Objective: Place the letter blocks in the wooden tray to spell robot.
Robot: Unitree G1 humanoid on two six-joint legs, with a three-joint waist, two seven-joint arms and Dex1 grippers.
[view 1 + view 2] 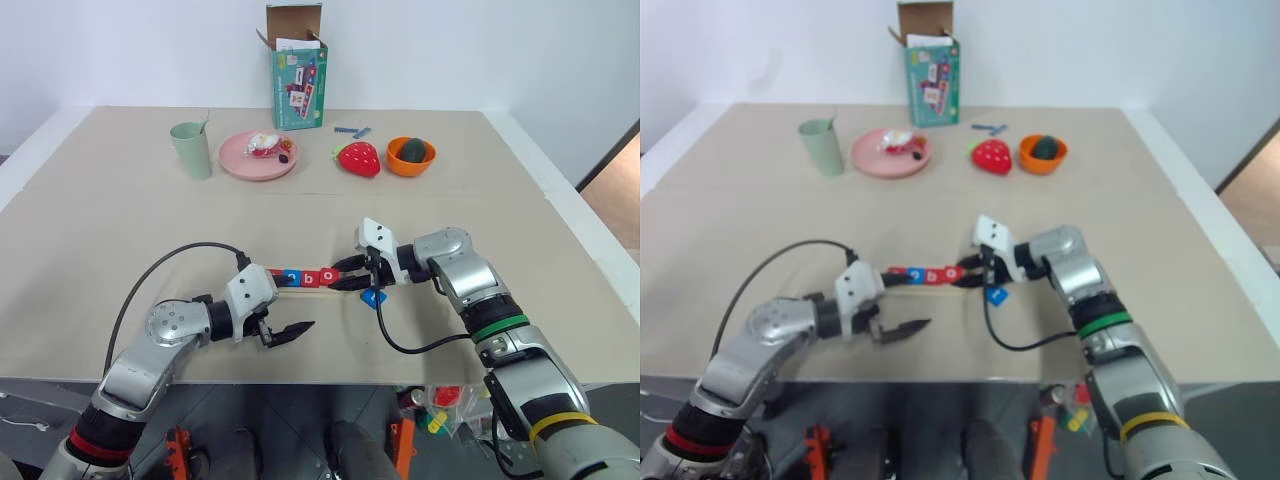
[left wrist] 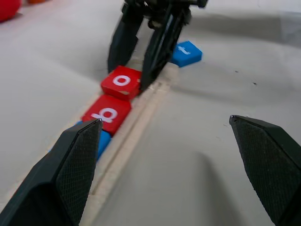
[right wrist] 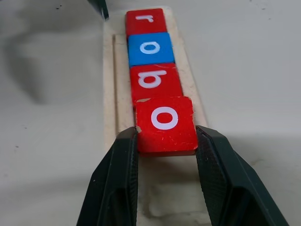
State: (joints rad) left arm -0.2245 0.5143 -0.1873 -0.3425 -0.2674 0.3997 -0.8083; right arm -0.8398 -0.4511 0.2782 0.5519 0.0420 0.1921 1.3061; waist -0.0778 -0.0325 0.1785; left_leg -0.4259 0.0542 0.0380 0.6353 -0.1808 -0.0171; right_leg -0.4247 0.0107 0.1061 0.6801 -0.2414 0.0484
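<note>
Four letter blocks sit along the wooden tray (image 3: pixel 109 94); the right gripper (image 3: pixel 167 141) clamps the red o block (image 3: pixel 164 123), tilted against the b block (image 3: pixel 154 81). Beside those jaws lies the blue t block (image 2: pixel 186 52). The left gripper (image 2: pixel 174 155) gapes wide, empty, alongside the tray.

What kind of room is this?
Probably a robot test room, not a home: a plain table by bare white walls, with toy food like a strawberry, a green box and letter blocks.

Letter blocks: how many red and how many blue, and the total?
Red letter blocks: 3 — r, b, and the o gripped by the right end effector.
Blue letter blocks: 2 — o, t.
Total: 5
</note>
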